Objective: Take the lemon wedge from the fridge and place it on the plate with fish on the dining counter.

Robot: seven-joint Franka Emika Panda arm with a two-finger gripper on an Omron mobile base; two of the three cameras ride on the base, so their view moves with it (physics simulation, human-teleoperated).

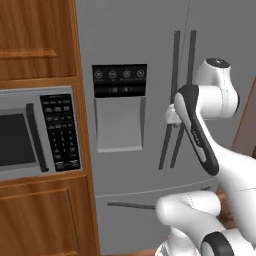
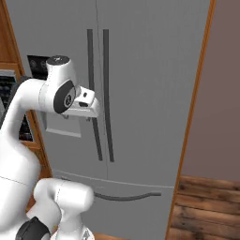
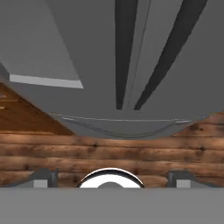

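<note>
The tall grey fridge (image 1: 130, 40) (image 2: 150, 70) stands shut, both doors closed, so the lemon wedge is hidden. Two long dark bar handles (image 1: 176, 75) (image 2: 107, 70) (image 3: 124, 43) run down the middle seam. My gripper (image 1: 171, 116) (image 2: 90, 108) (image 3: 111, 180) hovers right in front of the left handle at mid height, pointing down along the door. Its fingertips (image 3: 41, 178) stand wide apart with nothing between them, so it is open. The plate and the dining counter are out of view.
A black dispenser panel (image 1: 120, 80) sits on the left door. A steel microwave (image 1: 35, 130) is built into wood cabinets (image 1: 35, 40) to the left. Below is the freezer drawer with its handle (image 2: 126, 197). A wood floor (image 2: 206, 206) and a plain wall (image 2: 220, 93) lie to the right.
</note>
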